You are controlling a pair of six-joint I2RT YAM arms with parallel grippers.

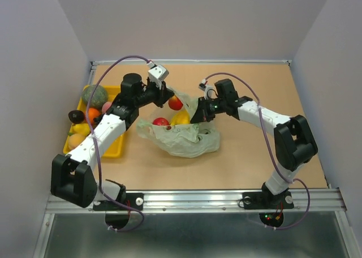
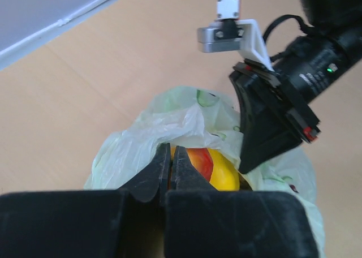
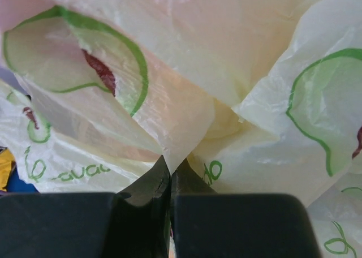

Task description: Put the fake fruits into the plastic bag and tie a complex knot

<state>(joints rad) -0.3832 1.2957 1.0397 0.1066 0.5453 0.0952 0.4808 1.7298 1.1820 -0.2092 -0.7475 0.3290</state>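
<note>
Starting at 9 o'clock: yellow rectangular plastic tray [image 1: 115,150] holds most of the fake fruits, including a round green melon [image 1: 94,94], a small orange [image 1: 93,114] and a yellow fruit [image 1: 81,129], so loading looks far from done. Left gripper [image 2: 171,156] is closed, tips apparently pinched on the 11 o'clock rim of the pale green crinkly plastic bag [image 1: 189,143]. The bag lies mid-table, just right of the tray. Red apple [image 1: 161,122] and a yellow fruit [image 1: 181,118] show at its mouth. Right gripper [image 3: 169,172] is clamped on bag film at the 1 o'clock rim.

Risks:
- Film is thin and slippery, so pulling the rims apart could tear it or slip a pinch.
- Uneven lifting could tip the mouth and roll those fruits out toward 6 o'clock.
- The claws are near each other, so a crossing move could knock them together.

No knot yet.

Room: back wall is near at 12 o'clock and the tray blocks 9 o'clock. Bare tabletop [image 1: 266,167] is free from 3 to 6 o'clock.
</note>
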